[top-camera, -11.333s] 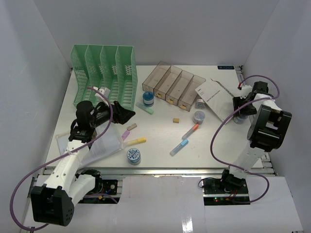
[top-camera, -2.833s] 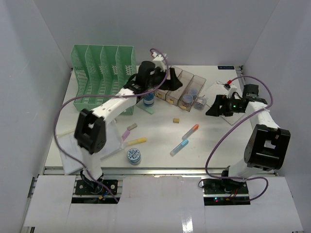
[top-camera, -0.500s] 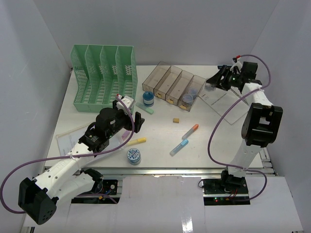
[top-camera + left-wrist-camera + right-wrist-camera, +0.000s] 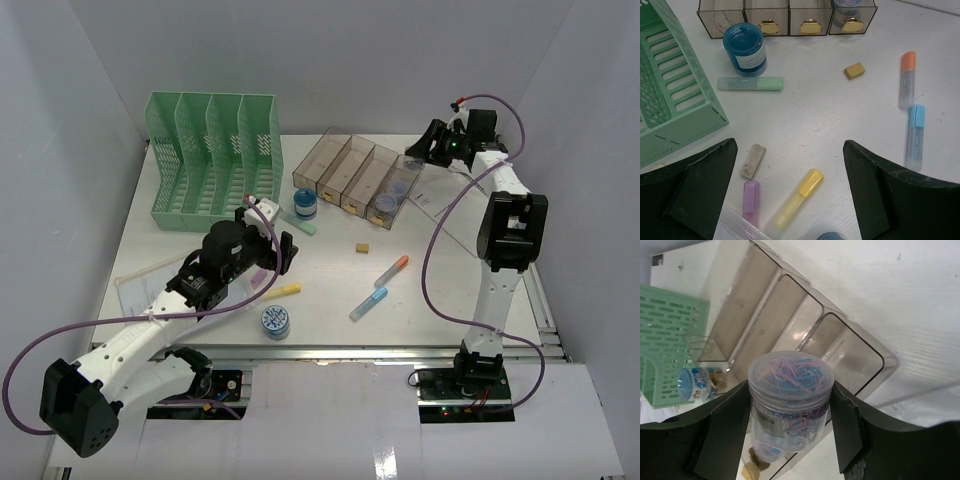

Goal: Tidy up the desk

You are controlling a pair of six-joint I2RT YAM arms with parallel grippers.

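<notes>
Here, the flat white desk (image 4: 325,272) lies under everything in view. At left stands the slotted green plastic rack (image 4: 212,150). Near its front corner the left gripper (image 4: 792,170) hangs spread wide and empty above a yellow marker (image 4: 796,199), with bare tabletop to its right. Further right lies the clear four-bin tray (image 4: 355,180). Over its rightmost bin, probably not touching it, the right gripper (image 4: 790,415) clamps a round clear jar (image 4: 790,375) of coloured paper clips.

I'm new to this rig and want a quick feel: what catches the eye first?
The right gripper holds a clear jar of coloured paper clips over the clear tray, far across the desk. The open left gripper hovers above scattered highlighters near the green file rack.
</notes>
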